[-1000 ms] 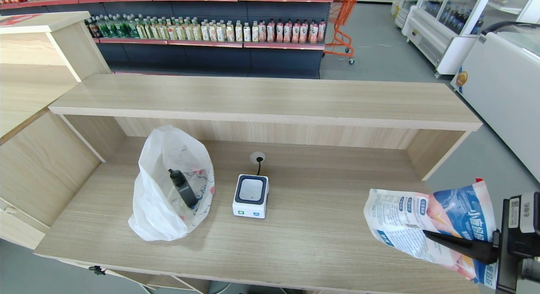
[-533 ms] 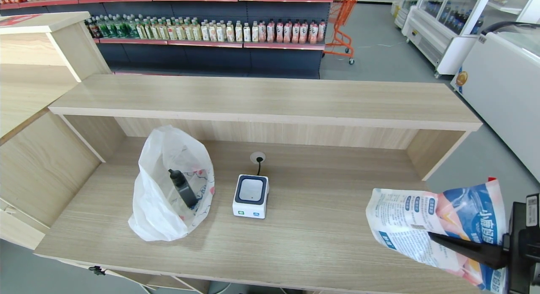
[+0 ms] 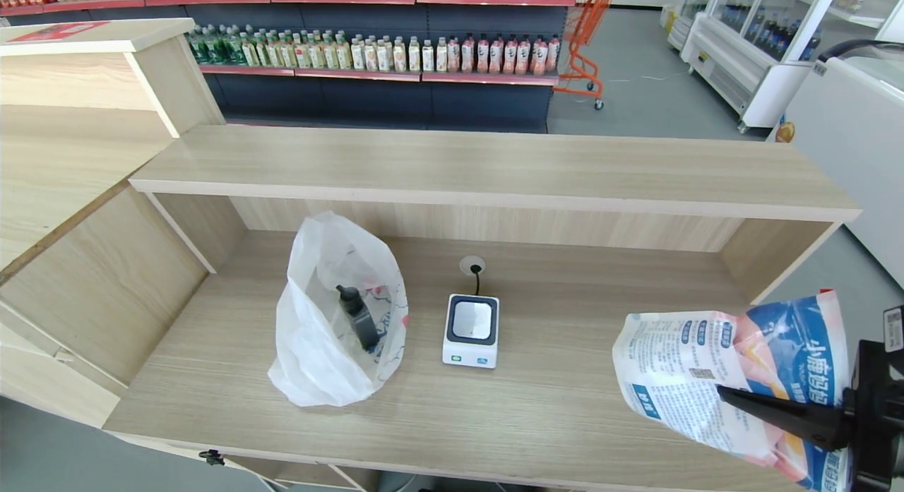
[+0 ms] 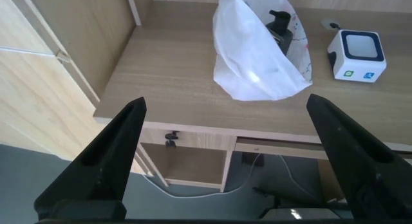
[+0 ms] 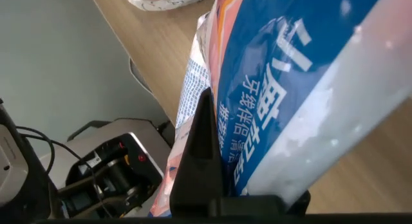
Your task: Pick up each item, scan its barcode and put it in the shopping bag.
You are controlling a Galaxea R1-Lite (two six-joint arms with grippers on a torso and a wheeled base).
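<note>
One packet (image 3: 713,379), white, blue and pink, hangs at the right end of the counter (image 3: 551,407), pinched by the right gripper (image 3: 734,400). One shopping bag (image 3: 318,351) holds one dark bottle (image 3: 357,319), perhaps a pump type; one scanner (image 3: 470,330) sits beside it. Left wrist view: the left gripper (image 4: 225,102) is spread and empty above the counter's front edge. Right wrist view: a black finger (image 5: 203,159) presses the packet.

Before me runs a wooden counter (image 3: 565,414); beyond it, shelves (image 3: 381,75) of bottles (image 3: 395,54), grey floor (image 3: 657,90), freezers (image 3: 858,132) past its right end.
</note>
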